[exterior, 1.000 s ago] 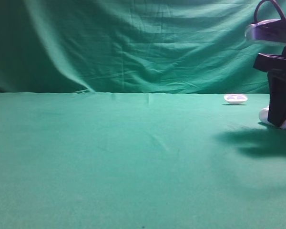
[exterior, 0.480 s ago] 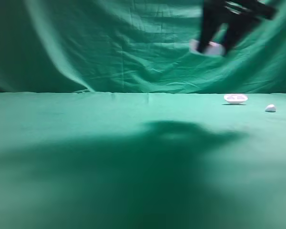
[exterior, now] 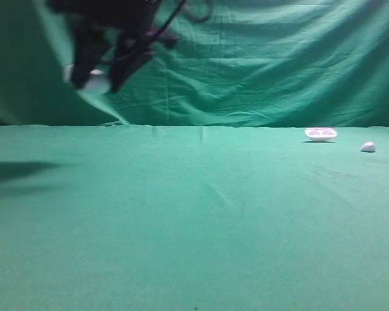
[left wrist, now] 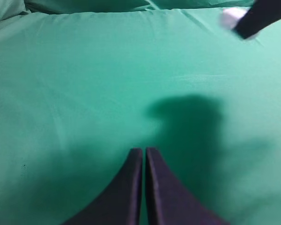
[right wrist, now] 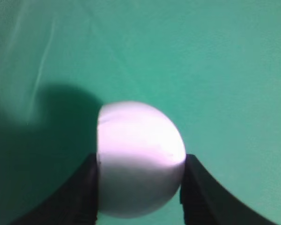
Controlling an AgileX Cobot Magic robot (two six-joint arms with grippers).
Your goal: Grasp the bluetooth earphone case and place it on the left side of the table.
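The right end effector (exterior: 97,78), clenched on the bluetooth earphone case (right wrist: 139,157), hangs high over the far left of the desk (exterior: 194,227), so the carry looks done, with lowering and release left, while the left end effector (left wrist: 144,151) rests closed.

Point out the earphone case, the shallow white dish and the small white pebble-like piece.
bluetooth earphone case (right wrist: 139,157): right wrist view, middle of its rounded white shell, between the jaws.
shallow white dish (exterior: 320,134): exterior high view, centre of the dish.
small white pebble-like piece (exterior: 368,147): exterior high view, its middle.
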